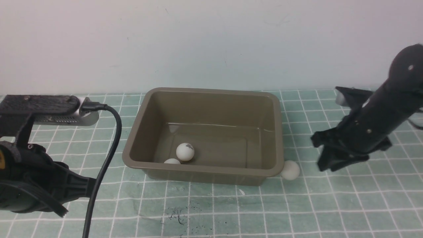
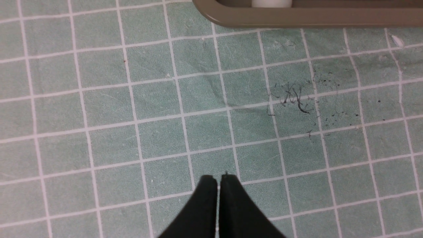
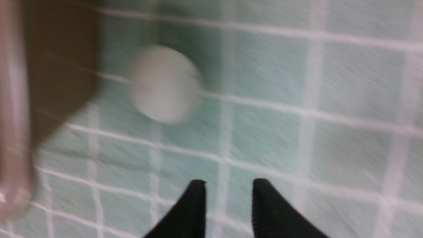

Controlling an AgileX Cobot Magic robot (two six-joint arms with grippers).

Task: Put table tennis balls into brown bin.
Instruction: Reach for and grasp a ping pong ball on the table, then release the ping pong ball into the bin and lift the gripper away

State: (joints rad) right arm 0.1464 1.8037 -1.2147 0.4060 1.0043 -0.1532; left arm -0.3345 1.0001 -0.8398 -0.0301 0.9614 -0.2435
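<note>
Right jaws, slightly spread, hover over table (image 3: 330, 82) | loose ball (image 3: 163, 82) ahead of them, beside brown bin (image 3: 59, 66) | best: straddle it squarely before closing | left jaws pressed together

You have a pale green mat (image 1: 330, 205) ruled in white squares filling the lower half of the front view. The brown bin (image 1: 211, 175) sits on it at centre frame. One table tennis ball (image 1: 290, 170) lies on the mat right of centre, just beside the bin's lower right corner. Dark scribbled marks (image 1: 176, 215) stain the mat at lower centre, below the bin.
</note>
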